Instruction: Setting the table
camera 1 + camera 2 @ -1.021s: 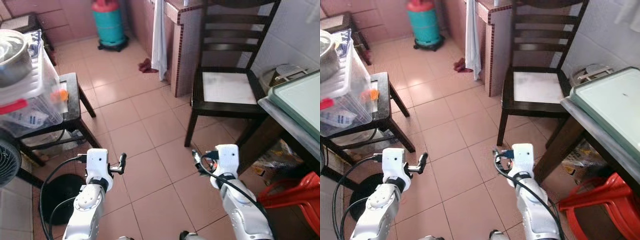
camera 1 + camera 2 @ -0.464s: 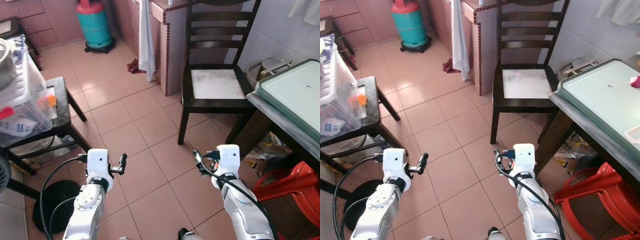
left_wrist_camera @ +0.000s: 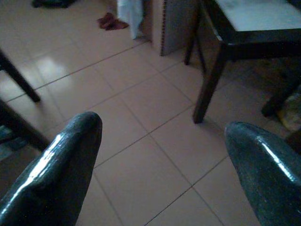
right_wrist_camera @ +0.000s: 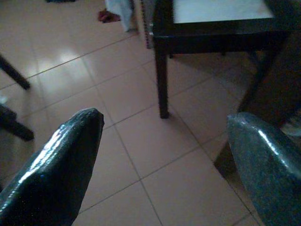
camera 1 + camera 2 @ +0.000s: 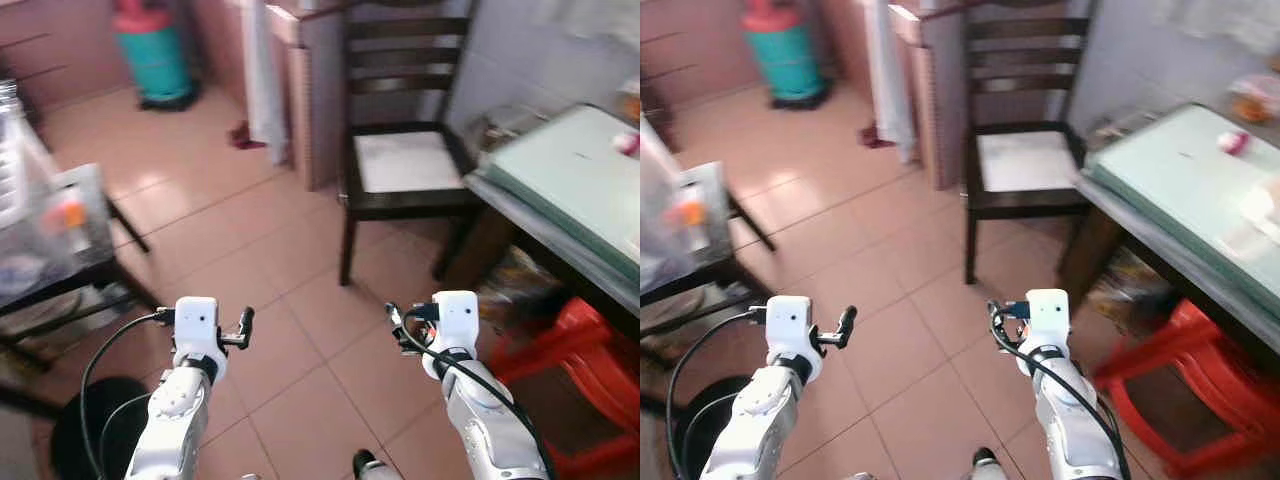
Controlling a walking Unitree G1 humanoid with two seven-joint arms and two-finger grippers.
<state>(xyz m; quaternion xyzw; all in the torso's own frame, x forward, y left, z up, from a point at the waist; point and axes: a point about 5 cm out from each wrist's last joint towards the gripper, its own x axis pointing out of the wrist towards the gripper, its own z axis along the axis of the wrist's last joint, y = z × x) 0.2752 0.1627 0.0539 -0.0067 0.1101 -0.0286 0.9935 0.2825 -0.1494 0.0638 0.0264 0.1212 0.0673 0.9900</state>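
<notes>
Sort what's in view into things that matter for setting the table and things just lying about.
For the job:
table on the robot's right, with small blurred items on it
dark wooden chair beside it
left gripper, open and empty
right gripper, open and empty

Lying about:
teal gas cylinder
red plastic stool under the table
clear storage bin on the side table
hanging white cloth

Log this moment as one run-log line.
phase: approaching table | left gripper: open, empty | right gripper: open, empty | ahead: dark chair | view: blurred
</notes>
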